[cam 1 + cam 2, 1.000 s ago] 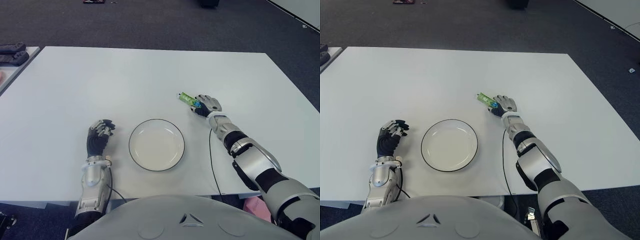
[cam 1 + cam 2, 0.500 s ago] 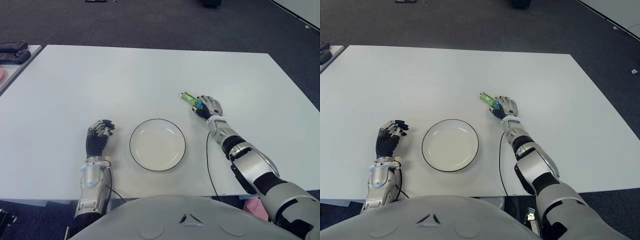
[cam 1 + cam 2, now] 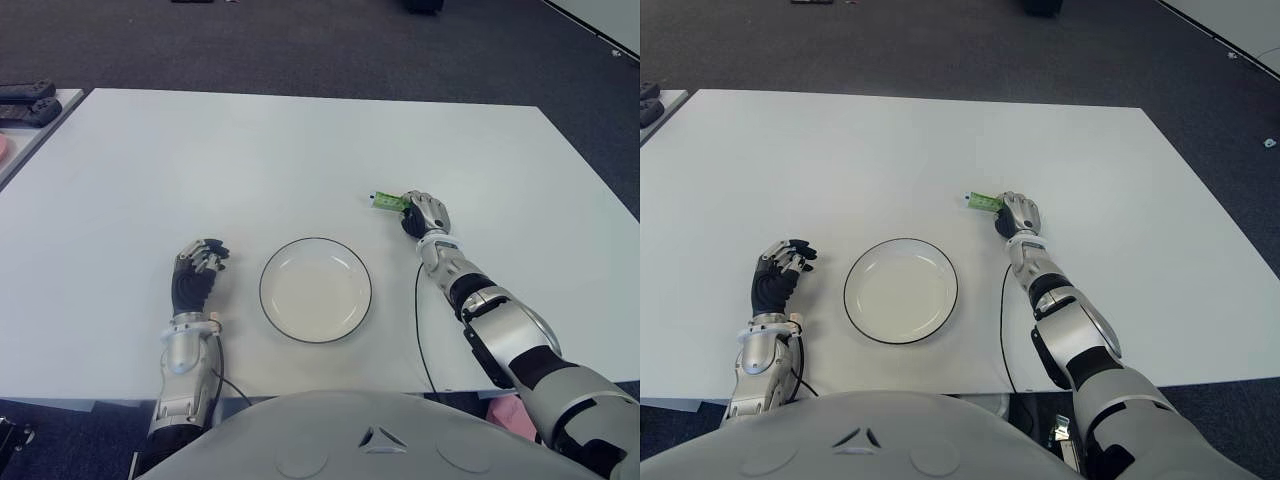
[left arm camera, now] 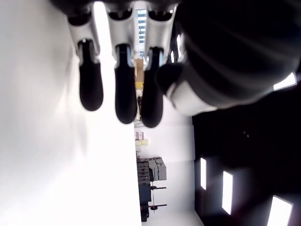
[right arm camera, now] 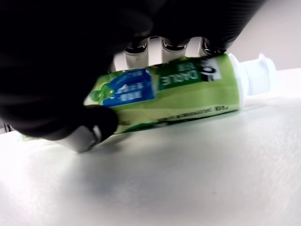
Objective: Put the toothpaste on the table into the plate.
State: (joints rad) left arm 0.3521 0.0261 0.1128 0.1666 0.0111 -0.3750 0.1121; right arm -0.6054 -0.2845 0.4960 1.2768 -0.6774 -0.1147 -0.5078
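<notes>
Right hand [image 3: 1020, 214] grips toothpaste [image 3: 985, 202] beyond plate [image 3: 901, 290]; left hand [image 3: 778, 275] beside plate.

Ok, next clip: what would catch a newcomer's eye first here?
The right hand with its fingers closed round the green toothpaste, right of and beyond the plate. That white plate lies empty near the table's front edge, with the left hand idle to its left.
</notes>
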